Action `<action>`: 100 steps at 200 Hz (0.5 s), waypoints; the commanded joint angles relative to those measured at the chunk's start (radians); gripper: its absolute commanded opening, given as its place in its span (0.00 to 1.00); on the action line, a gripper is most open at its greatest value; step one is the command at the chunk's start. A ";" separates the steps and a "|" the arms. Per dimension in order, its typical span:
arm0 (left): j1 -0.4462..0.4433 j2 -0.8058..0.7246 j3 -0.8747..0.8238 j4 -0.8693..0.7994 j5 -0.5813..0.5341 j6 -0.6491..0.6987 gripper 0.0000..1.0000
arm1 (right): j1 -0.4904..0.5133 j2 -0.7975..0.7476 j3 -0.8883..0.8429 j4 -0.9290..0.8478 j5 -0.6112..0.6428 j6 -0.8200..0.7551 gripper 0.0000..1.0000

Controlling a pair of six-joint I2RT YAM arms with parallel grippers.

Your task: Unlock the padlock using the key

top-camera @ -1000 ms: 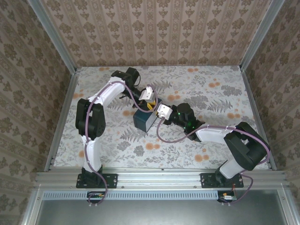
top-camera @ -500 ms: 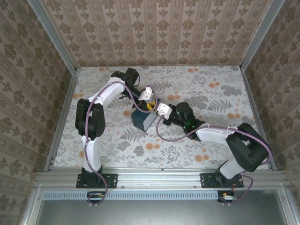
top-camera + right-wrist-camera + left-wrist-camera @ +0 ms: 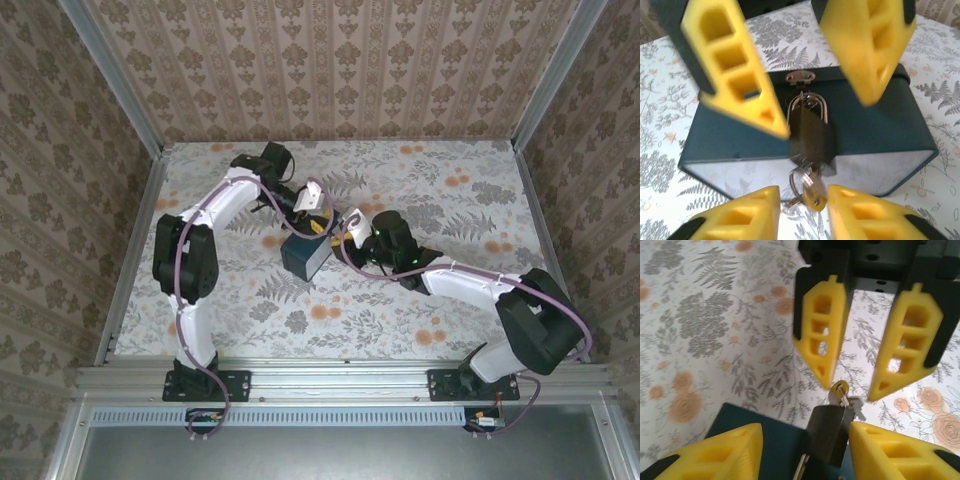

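**Two open claws at the padlock on the box**

From above, the left arm [image 3: 215, 205] goes up the left side of the table [image 3: 450, 180], bends, and reaches to the right. The left claw [image 3: 318, 208] hangs over the far edge of the blue box [image 3: 303, 258] in the middle of the table. The right arm [image 3: 470, 285] lies low and stretches to the left. The right claw [image 3: 349, 228] is at the far right corner of the box, just beside the other claw.

In the left wrist view, the left claw [image 3: 805, 426] is wide open. The dark padlock [image 3: 826, 432] lies between its yellow fingers, and they do not squeeze it. The key [image 3: 841, 389] sticks out at the end of the padlock. It sits just under the tips of the right claw [image 3: 851, 386], which is open and holds nothing.

In the right wrist view, the right claw [image 3: 802, 190] is open a little. The key [image 3: 814, 196] and its ring [image 3: 799, 179] sit between the fingers, with a gap on each side. The padlock [image 3: 812, 135] lies on top of the box [image 3: 880, 125], between the spread fingers of the left claw [image 3: 822, 115].
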 commanded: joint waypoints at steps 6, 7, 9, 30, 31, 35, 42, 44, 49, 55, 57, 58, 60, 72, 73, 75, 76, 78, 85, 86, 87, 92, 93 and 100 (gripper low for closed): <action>0.056 -0.043 0.041 -0.007 0.076 -0.054 0.48 | -0.043 -0.058 0.024 -0.101 0.000 -0.005 0.33; 0.058 -0.043 0.042 -0.009 0.078 -0.055 0.48 | -0.044 -0.058 0.025 -0.101 -0.001 -0.005 0.34; 0.062 -0.044 0.044 -0.012 0.081 -0.058 0.48 | -0.046 -0.059 0.024 -0.101 -0.003 -0.007 0.34; 0.099 -0.070 0.022 0.068 0.118 -0.167 0.48 | -0.050 -0.110 0.043 -0.096 -0.011 -0.050 0.39; 0.101 -0.072 0.019 0.083 0.119 -0.178 0.48 | -0.049 -0.110 0.045 -0.097 -0.012 -0.053 0.39; 0.106 -0.084 0.002 0.134 0.115 -0.230 0.48 | -0.048 -0.110 0.054 -0.103 -0.015 -0.062 0.40; 0.111 -0.107 -0.035 0.225 0.103 -0.325 0.48 | -0.042 -0.099 0.077 -0.114 -0.015 -0.089 0.41; 0.111 -0.114 -0.047 0.254 0.097 -0.351 0.48 | -0.039 -0.095 0.084 -0.115 -0.015 -0.099 0.41; 0.109 -0.136 -0.073 0.307 0.078 -0.412 0.47 | -0.032 -0.083 0.100 -0.119 -0.014 -0.120 0.42; 0.107 -0.161 -0.106 0.384 0.046 -0.484 0.46 | -0.023 -0.073 0.118 -0.116 -0.015 -0.143 0.43; 0.106 -0.171 -0.116 0.407 0.031 -0.512 0.45 | -0.020 -0.073 0.122 -0.113 -0.014 -0.152 0.43; 0.105 -0.176 -0.123 0.423 0.026 -0.525 0.45 | -0.018 -0.059 0.126 -0.111 -0.013 -0.156 0.43; 0.103 -0.185 -0.134 0.449 0.008 -0.556 0.45 | -0.014 -0.044 0.131 -0.107 -0.011 -0.165 0.44; 0.090 -0.246 -0.201 0.602 -0.111 -0.751 0.43 | 0.014 -0.007 0.162 -0.100 0.010 -0.212 0.45; 0.089 -0.251 -0.205 0.613 -0.123 -0.767 0.43 | 0.015 -0.004 0.165 -0.100 0.012 -0.215 0.45; 0.087 -0.260 -0.218 0.636 -0.149 -0.802 0.44 | 0.021 0.001 0.170 -0.100 0.017 -0.221 0.45; 0.086 -0.266 -0.222 0.647 -0.160 -0.819 0.44 | 0.023 0.003 0.173 -0.101 0.019 -0.224 0.45; 0.084 -0.275 -0.233 0.665 -0.186 -0.848 0.44 | 0.028 0.007 0.178 -0.103 0.027 -0.229 0.45; 0.080 -0.305 -0.264 0.726 -0.275 -0.959 0.45 | 0.045 0.024 0.194 -0.118 0.040 -0.250 0.46; 0.080 -0.309 -0.270 0.732 -0.288 -0.974 0.45 | 0.047 0.025 0.195 -0.120 0.041 -0.253 0.46; 0.080 -0.312 -0.274 0.740 -0.298 -0.989 0.45 | 0.049 0.027 0.197 -0.121 0.042 -0.256 0.46; 0.079 -0.330 -0.290 0.757 -0.370 -1.061 0.45 | 0.060 0.035 0.200 -0.125 0.054 -0.272 0.47; 0.080 -0.332 -0.292 0.759 -0.383 -1.079 0.45 | 0.062 0.037 0.200 -0.125 0.056 -0.275 0.47; 0.081 -0.348 -0.300 0.749 -0.454 -1.170 0.44 | 0.080 0.043 0.198 -0.131 0.068 -0.301 0.49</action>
